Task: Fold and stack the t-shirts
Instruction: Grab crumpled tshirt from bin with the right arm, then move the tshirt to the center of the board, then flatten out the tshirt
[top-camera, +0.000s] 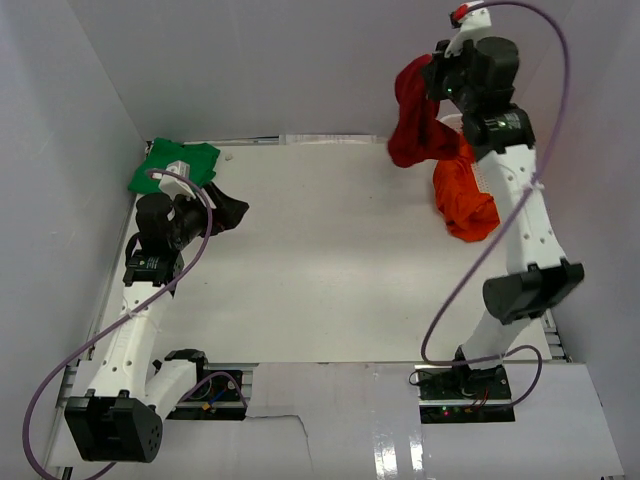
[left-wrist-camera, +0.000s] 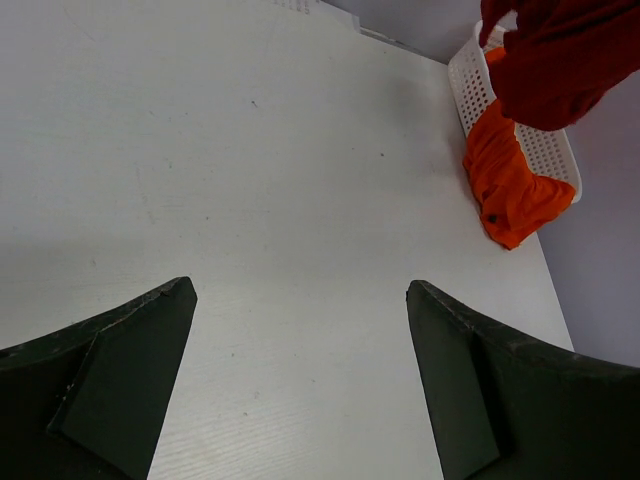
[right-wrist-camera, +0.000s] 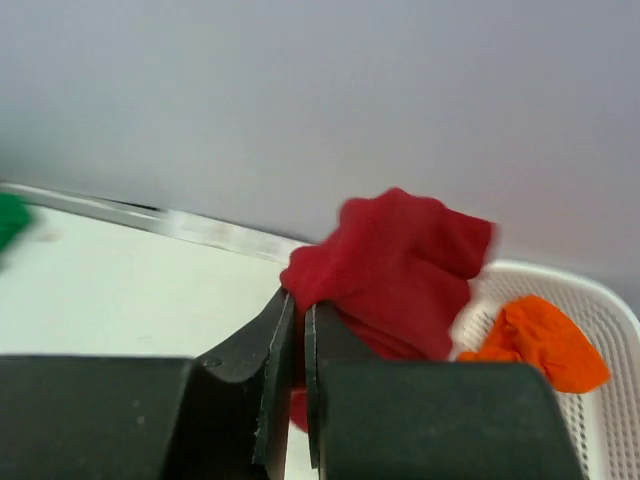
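Green shirt (top-camera: 172, 165) looks folded, far left; right jaws pinch the red shirt (top-camera: 413, 128) aloft; orange shirt (top-camera: 466, 203) untouched; left jaws wide, empty.

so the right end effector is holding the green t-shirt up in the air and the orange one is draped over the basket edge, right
Not green: the right wrist view shows the right end effector shut on the dark red t-shirt, held up. The green t-shirt lies at the far left. The orange t-shirt is draped over the basket edge, as you said.
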